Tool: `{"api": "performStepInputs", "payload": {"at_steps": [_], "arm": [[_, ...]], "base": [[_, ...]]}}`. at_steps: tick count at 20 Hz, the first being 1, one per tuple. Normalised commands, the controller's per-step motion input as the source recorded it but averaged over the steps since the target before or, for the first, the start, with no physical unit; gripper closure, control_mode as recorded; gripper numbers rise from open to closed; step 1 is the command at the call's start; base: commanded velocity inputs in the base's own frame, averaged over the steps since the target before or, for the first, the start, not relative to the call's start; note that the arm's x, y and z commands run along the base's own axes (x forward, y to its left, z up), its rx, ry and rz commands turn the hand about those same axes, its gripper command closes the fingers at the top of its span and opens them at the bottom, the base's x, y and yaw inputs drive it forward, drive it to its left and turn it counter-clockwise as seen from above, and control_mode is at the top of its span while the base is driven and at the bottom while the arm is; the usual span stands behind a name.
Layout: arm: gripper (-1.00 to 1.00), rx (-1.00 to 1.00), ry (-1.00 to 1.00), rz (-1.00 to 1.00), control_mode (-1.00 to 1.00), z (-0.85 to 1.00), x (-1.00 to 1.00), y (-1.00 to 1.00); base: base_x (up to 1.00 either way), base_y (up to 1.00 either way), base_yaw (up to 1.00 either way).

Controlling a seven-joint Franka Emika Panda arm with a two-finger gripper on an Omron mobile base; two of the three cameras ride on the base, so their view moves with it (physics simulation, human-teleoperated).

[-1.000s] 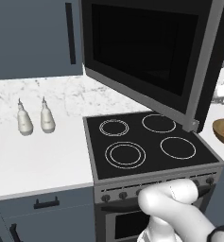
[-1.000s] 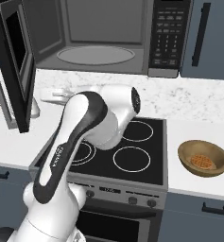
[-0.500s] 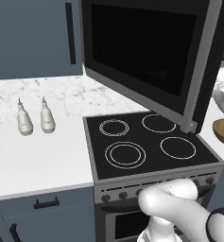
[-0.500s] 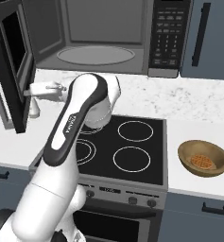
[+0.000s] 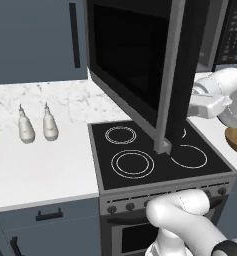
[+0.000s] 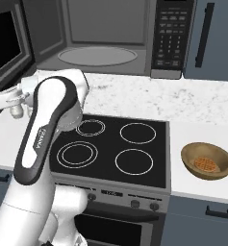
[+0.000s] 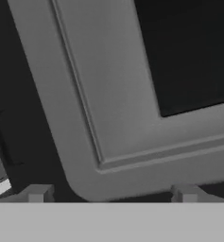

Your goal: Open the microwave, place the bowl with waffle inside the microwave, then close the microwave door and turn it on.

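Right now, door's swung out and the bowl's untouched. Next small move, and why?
Probably keep the open gripper at the microwave door and push the door further open. The door stands open, the microwave cavity is exposed, and the bowl with waffle sits on the counter right of the stovetop.

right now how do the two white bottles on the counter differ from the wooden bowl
The two white bottles stand upright, tall and narrow, on the counter left of the stovetop; the tan wooden bowl sits right of it, shallow and wide. The bottles are capped and pale, while the bowl is open and brown with a waffle inside. Both rest on the white marble counter.
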Motion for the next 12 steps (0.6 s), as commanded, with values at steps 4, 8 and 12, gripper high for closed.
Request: {"api": "performStepInputs", "payload": {"at_steps": [4, 8, 12], "arm": [[-1.0, -0.06, 0.02, 0.0, -1.0, 0.0, -0.01, 1.0], [-1.0, -0.09, 0.12, -0.02, -1.0, 0.0, 0.06, 0.44], [-1.0, -0.07, 0.27, -0.23, -1.0, 0.0, 0.48, -0.57]], "base": [[0.0, 0.0, 0.0], [0.0, 0.0, 0.0], [0.0, 0.0, 0.0]]}}
